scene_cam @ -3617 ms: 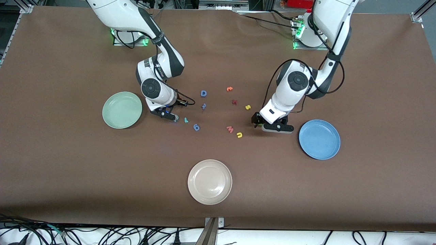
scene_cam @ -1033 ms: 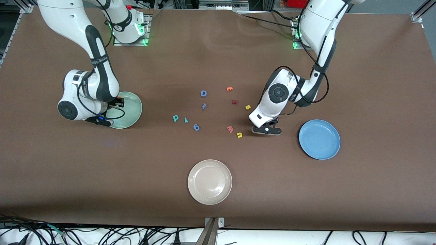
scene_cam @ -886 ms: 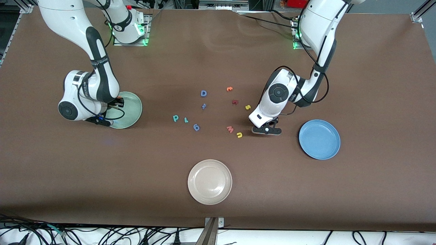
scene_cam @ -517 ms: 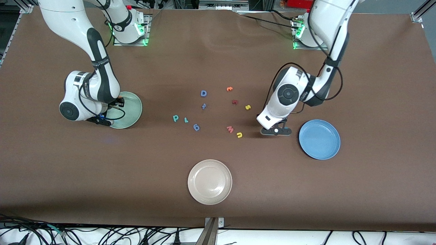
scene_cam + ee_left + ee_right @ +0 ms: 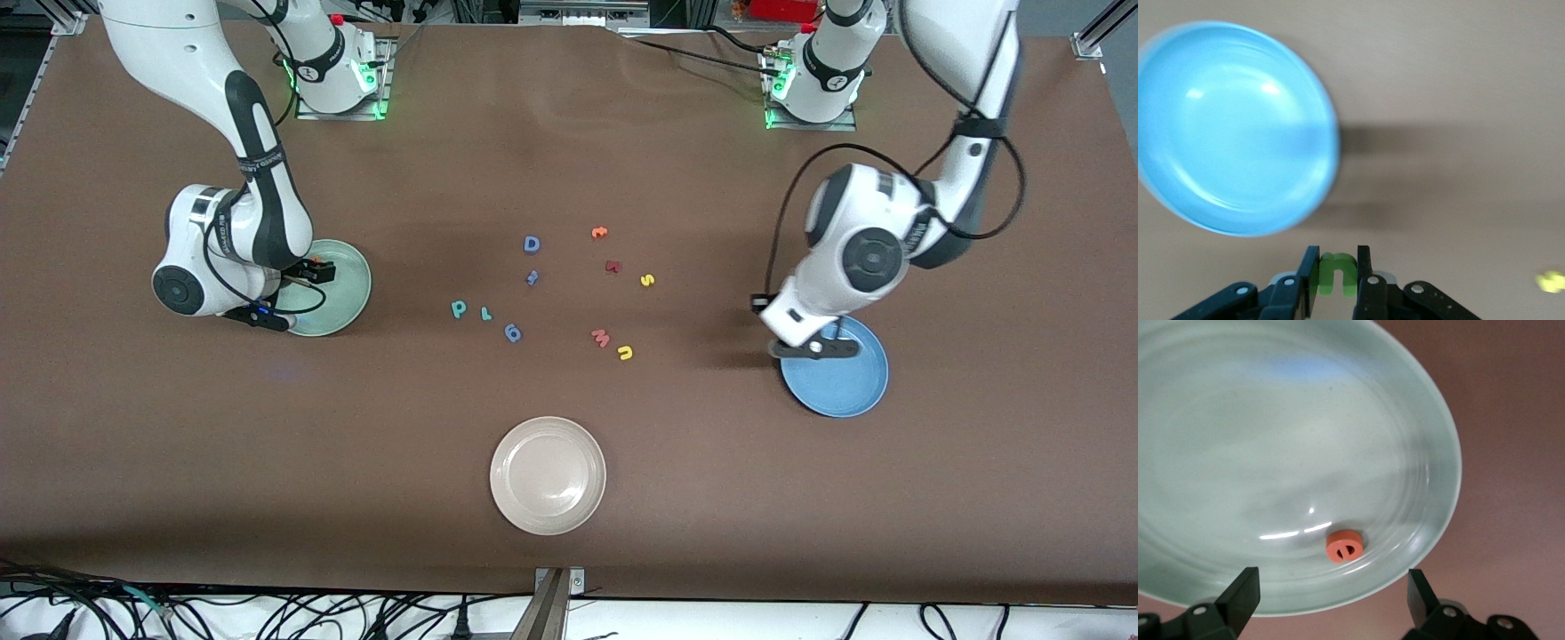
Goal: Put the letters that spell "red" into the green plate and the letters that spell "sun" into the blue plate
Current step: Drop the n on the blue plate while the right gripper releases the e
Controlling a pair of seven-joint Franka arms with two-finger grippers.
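Here the left gripper (image 5: 1333, 288) is clamped on the green "n" (image 5: 1335, 272), its jaws nearly together with the small foam arch pinched upright between them, legs pointing toward the wrist; it hangs over the rim of the blue plate (image 5: 845, 391) at the edge of that plate toward the table's middle. The blue plate, round and shallow-rimmed, lies toward the left arm's end of the table and holds no letter. The right gripper (image 5: 1331, 603) stands with its jaws spread wide and nothing between them, low over the rim of the green plate (image 5: 1258, 407), which lies toward the right arm's end of the table. The orange "e" (image 5: 1343, 546) lies flat inside the green plate, close to the rim beneath that gripper. On the bare table between the two plates lie the teal "p" (image 5: 459, 308) and just beside it the thin teal "l" (image 5: 484, 313); nearer the left arm's end are the yellow "s" (image 5: 647, 280) and, closer to the front camera, the yellow "u" (image 5: 625, 353).
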